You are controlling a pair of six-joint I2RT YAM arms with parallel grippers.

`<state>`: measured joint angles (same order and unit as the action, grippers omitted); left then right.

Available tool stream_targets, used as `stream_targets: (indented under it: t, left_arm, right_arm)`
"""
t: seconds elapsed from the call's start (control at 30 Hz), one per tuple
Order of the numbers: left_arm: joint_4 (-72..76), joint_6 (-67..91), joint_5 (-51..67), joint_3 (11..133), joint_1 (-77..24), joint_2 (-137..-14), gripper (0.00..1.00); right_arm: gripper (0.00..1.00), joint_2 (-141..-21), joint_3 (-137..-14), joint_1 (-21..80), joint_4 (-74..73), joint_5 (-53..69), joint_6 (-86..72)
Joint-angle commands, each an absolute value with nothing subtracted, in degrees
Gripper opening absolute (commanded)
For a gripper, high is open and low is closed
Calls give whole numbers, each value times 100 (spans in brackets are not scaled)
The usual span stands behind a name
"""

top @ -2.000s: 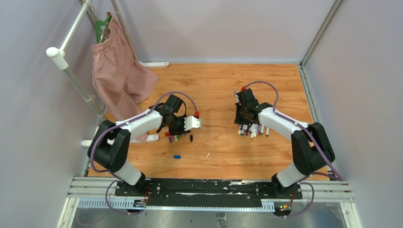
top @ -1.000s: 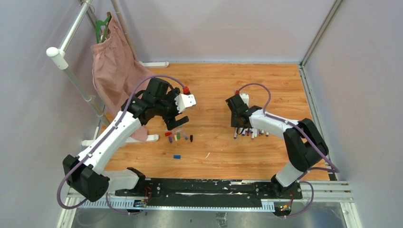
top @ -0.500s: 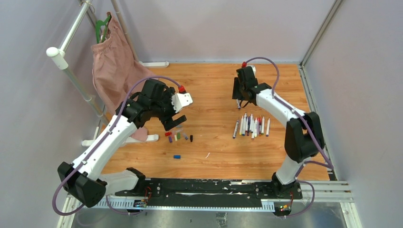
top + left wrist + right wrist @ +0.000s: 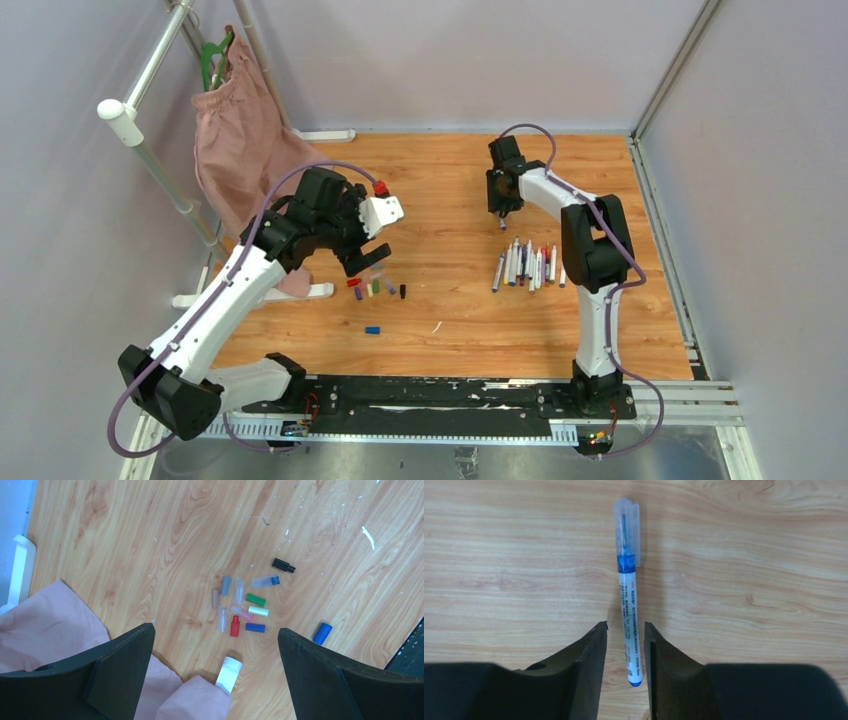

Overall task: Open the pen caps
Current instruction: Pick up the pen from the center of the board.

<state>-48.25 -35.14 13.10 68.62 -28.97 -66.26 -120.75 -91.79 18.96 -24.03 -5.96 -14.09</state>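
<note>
Top external view first, since the right arm is what changed. Two seconds back the right gripper (image 4: 503, 203) was down over the row of pens (image 4: 528, 265). Now it's off past the far end of that row, further up the table (image 4: 450, 180), and the arm's elbow is folded up tall. One pen (image 4: 503, 222) came out with it and sits apart from the others. The row is uncovered now.

The left arm has hardly budged in the last half second. Two seconds ago it was tucked low over the pen caps (image 4: 375, 288), and now it's lifted and stretched out above them.

The right wrist cam shows that pen (image 4: 629, 610) running straight away from the right gripper (image 4: 625, 625). Its clear blue cap (image 4: 626, 530) is on and points away from the fingers. From above, the long axis runs roughly far-to-near, cap end away from the row. The jaws stand a narrow gap apart with the pen's bare end sitting in that gap. It's hard up by one finger with daylight on the other side, so it doesn't look pinched.

The left gripper (image 4: 215, 630) is spread wide with nothing in it. Loose pen caps (image 4: 240, 605) lie bunched on the wood below, pointing every which way. A black cap (image 4: 283, 565) and a blue cap (image 4: 322, 633) lie a bit off from the bunch. Pink cloth (image 4: 50, 630) sits at the edge of that view.
</note>
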Motion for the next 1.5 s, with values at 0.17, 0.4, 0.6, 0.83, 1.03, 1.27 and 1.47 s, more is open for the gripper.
stream_targets:
  t: [0.17,0.4,0.6,0.83,1.03,1.27,1.47]
  left_arm:
    - [-4878,-3379,1322,6880,-2916,-6527,100]
    - [-4878,-3423,1551,6869,-2917,-6484,100]
    - [-4876,-3498,1775,6809,-2918,-6474,100]
    - [-4878,-3519,1920,6777,-2918,-6452,100]
    - [-4878,-3605,1855,6745,-2918,-6426,100]
    - [-4878,-3669,2060,6759,-2918,-6543,100]
    - [-4870,-4616,2606,6376,-2918,-6502,100]
  right_arm:
    - [17,-12274,-9183,1835,-2699,-263,-1181]
    - [0,-12259,-9044,1829,-2694,171,-1082]
    - [0,-11855,-8655,1844,-2464,764,-1077]
    - [19,-11839,-8600,1876,-2484,519,-1145]
    - [23,-12108,-8705,2008,-2608,343,-1030]
    - [3,-12050,-8515,2236,-2628,151,-893]
    - [0,-11169,-8216,2258,-2264,2503,-1221]
